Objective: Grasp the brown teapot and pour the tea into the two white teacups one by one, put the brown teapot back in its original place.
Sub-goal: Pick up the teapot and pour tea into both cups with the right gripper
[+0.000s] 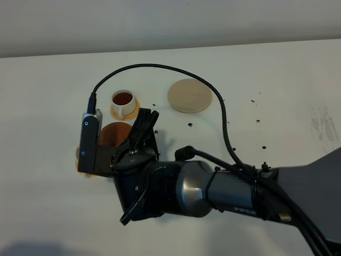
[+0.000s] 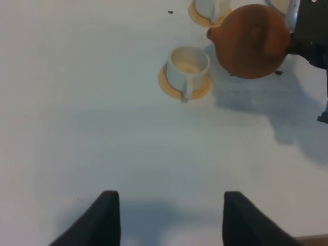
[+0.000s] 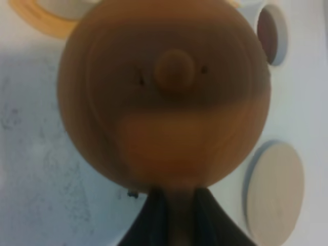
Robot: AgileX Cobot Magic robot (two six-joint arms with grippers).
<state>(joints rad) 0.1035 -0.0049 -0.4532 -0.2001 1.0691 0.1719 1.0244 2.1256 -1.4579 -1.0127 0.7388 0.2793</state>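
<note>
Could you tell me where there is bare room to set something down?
The beige coaster is bare, and the table right of it holds only dark specks. The near-left area is also free. Crowded left of the coaster: the filled teacup, the empty teacup and the brown teapot in the right gripper.

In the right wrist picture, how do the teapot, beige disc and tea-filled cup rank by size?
Largest: brown teapot, though it is nearest the camera, which inflates it.
Then: beige disc.
Smallest: tea-filled cup.
</note>
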